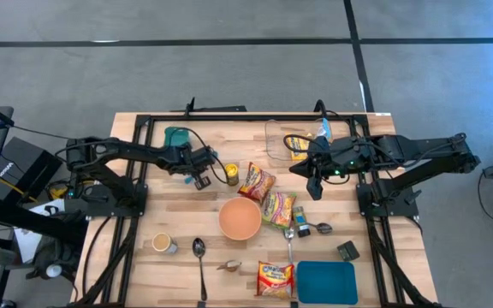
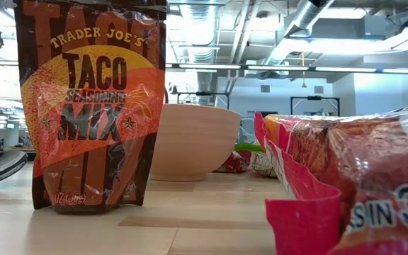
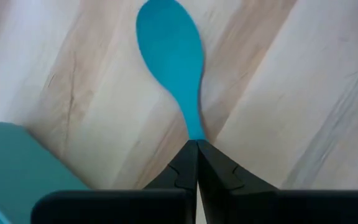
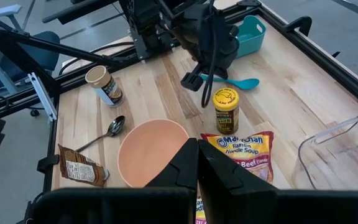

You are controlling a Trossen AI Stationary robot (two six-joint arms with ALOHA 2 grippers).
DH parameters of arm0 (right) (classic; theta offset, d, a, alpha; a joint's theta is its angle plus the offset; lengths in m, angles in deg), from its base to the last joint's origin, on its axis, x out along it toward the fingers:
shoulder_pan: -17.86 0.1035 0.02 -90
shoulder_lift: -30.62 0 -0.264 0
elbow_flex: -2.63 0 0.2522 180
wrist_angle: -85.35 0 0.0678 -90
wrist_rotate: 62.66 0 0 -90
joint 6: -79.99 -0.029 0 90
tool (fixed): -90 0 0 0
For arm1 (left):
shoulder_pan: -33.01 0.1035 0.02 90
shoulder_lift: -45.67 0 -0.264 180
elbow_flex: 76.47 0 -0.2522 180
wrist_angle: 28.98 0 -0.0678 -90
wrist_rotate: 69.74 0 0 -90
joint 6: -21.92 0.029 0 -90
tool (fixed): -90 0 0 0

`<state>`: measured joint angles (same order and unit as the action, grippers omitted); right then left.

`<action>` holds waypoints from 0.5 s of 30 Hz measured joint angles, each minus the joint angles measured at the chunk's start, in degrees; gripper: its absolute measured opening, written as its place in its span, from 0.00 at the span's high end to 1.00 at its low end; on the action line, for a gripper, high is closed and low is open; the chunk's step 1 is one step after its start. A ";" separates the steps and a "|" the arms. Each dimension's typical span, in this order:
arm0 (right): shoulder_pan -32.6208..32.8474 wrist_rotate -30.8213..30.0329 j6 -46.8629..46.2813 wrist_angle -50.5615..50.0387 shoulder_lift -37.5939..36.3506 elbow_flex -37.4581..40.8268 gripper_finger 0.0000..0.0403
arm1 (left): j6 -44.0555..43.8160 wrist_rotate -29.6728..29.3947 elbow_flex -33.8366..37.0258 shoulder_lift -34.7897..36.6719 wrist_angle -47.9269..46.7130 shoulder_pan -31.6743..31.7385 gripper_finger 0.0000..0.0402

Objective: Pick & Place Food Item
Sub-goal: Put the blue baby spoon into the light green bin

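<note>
Both grippers closed, the left one holding the blue spoon, the right gripper [image 1: 316,190] hovers near the ramen packet [image 1: 256,181] beside the bowl [image 1: 240,219]; light, crinkly, slippery, it looks best pinched at an edge seam

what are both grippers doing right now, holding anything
Left gripper: closed, holding the handle of the blue spoon.
Right gripper: closed, holding nothing, above bare table.

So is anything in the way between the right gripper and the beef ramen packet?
No, nothing visible. The right gripper, shut, hangs over bare table facing the beef ramen packet. The spice jar stands beyond the packet, the bowl off to one side.
</note>
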<state>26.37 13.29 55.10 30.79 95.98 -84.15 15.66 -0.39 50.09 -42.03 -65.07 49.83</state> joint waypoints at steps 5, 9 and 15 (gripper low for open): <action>0.00 0.01 -0.02 0.00 0.00 0.00 1.00 | -0.17 -0.08 -1.28 0.32 -0.01 -0.07 1.00; 0.00 0.00 -0.02 0.02 0.00 0.00 1.00 | -0.68 0.02 -2.67 1.24 0.26 -0.07 1.00; -0.02 -0.01 -0.04 -0.06 -0.02 0.00 1.00 | -6.61 6.01 -3.08 5.97 -0.15 0.91 1.00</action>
<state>26.35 13.28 55.06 30.74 95.96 -84.15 9.05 5.63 47.01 -36.06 -65.22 50.74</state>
